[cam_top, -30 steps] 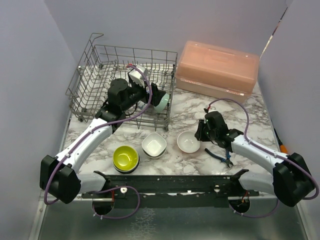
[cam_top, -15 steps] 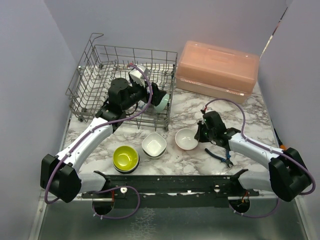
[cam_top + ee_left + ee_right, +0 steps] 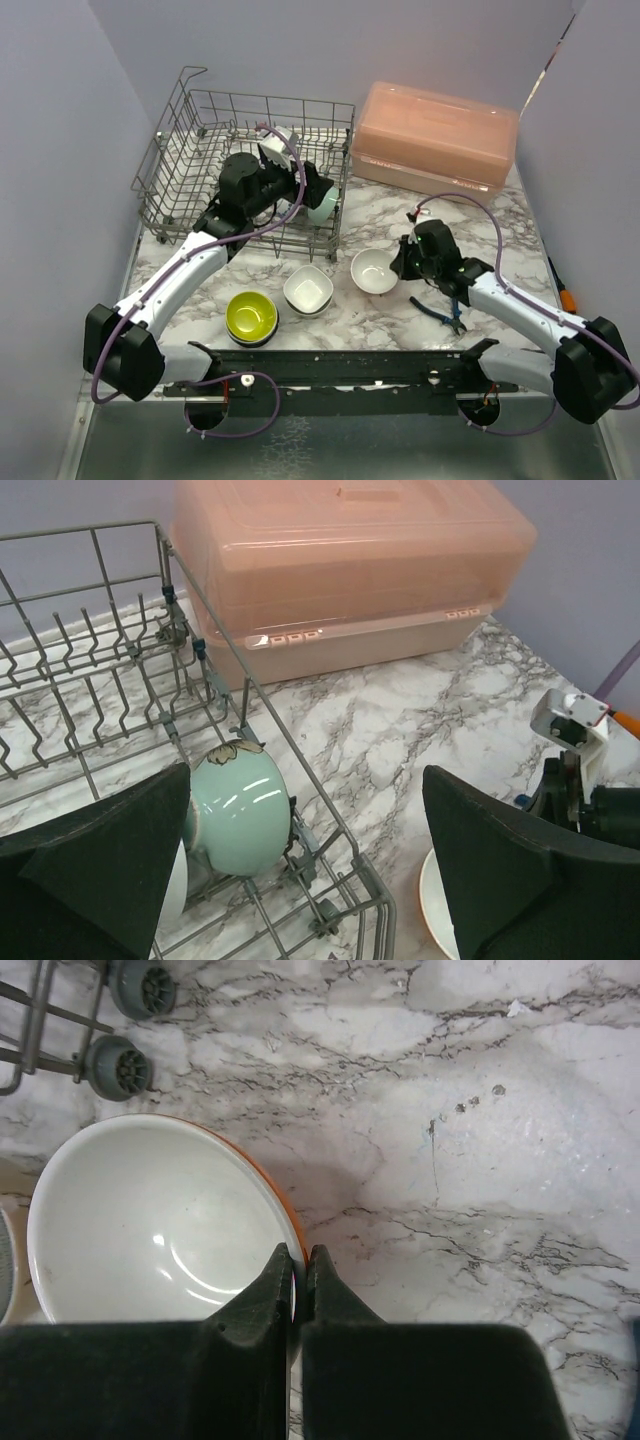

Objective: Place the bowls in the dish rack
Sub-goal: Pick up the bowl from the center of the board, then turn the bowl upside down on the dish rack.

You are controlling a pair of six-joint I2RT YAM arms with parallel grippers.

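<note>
An orange bowl (image 3: 150, 1220) with a white inside is held just above the marble just right of the dish rack's corner. My right gripper (image 3: 298, 1255) is shut on its right rim, one finger inside and one outside; in the top view it is the gripper (image 3: 400, 265) at the bowl (image 3: 373, 270). The grey wire dish rack (image 3: 180, 170) stands at the back left. A pale teal bowl (image 3: 240, 808) leans on its side in the rack's near right corner, a white bowl (image 3: 175, 885) partly hidden beside it. My left gripper (image 3: 305, 790) hovers open over that corner, holding nothing.
A white squarish bowl (image 3: 308, 290) and a lime-yellow bowl (image 3: 251, 315) stacked on a darker one sit near the front edge. A pink lidded box (image 3: 435, 135) stands at the back right. A small blue-handled tool (image 3: 440, 312) lies under the right arm. Rack wheels (image 3: 120, 1065) are close to the orange bowl.
The right gripper's fingers closed on the orange bowl's rim, and the bowl shifted slightly away from the front edge. The left arm stayed over the rack corner.
</note>
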